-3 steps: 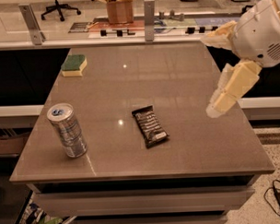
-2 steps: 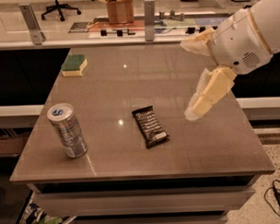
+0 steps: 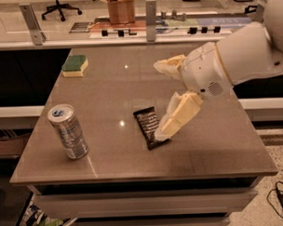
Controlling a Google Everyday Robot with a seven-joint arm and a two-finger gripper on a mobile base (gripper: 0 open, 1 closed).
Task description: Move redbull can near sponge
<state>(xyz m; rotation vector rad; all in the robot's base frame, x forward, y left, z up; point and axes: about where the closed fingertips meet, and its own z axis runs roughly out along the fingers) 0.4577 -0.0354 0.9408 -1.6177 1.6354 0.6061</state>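
Note:
The redbull can (image 3: 67, 132) stands upright near the table's front left corner, silver and blue with a silver top. The sponge (image 3: 75, 65), green over pale yellow, lies at the back left of the table. My gripper (image 3: 158, 101) hangs over the middle of the table, to the right of the can and well apart from it. Its two cream fingers are spread open and hold nothing. The lower fingertip (image 3: 161, 132) is over the edge of a dark snack bar wrapper (image 3: 147, 126).
The brown table (image 3: 134, 166) has its front edge close to the can. My white arm (image 3: 242, 55) reaches in from the right. A rail with posts and small items runs behind the table's back edge (image 3: 148, 38). Floor clutter lies at lower left.
My arm and gripper have swung left from the table's right side toward its middle, now above the snack bar wrapper. The can, sponge and wrapper have not moved.

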